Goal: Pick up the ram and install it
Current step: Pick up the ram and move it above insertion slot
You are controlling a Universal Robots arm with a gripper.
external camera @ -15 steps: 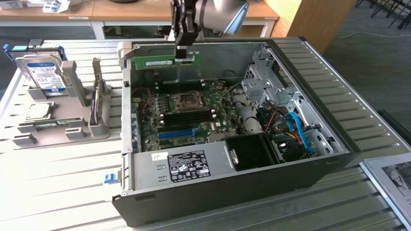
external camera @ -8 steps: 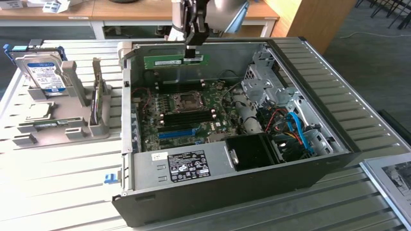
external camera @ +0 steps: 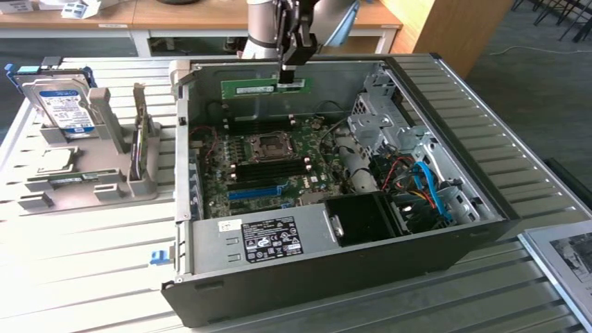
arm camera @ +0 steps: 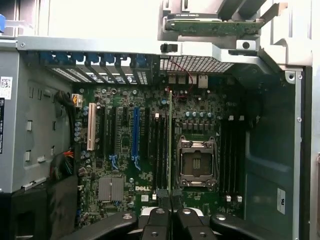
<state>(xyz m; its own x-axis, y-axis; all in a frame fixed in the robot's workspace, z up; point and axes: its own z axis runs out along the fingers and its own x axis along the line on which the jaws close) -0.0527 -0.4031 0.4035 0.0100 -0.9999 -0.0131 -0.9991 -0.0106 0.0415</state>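
Over the open case [external camera: 324, 277] on the slatted table [external camera: 83, 263], the end effector [external camera: 288, 81] pinches the ram [external camera: 249, 88].

The narrow green ram stick [external camera: 249, 87] carries small black chips and a pale label, and the tool [external camera: 288, 82] on it is black. In the middle of the frame, the black metal computer case [external camera: 324, 284] surrounds a dark green motherboard [external camera: 268, 163] speckled with silver and black parts and crossed by a long bright blue slot [external camera: 254, 192]. Pale blue ribbon cables [external camera: 428, 182] and thin red wires [external camera: 400, 161] show toward the exterior view's right. At the exterior view's left, a silver hard drive [external camera: 63, 104] wears a blue-and-white label. The pale grey slatted bench [external camera: 83, 277] is striped with thin parallel lines. In the wrist view, a cream-white expansion slot [arm camera: 91, 127] stands out on the green board.
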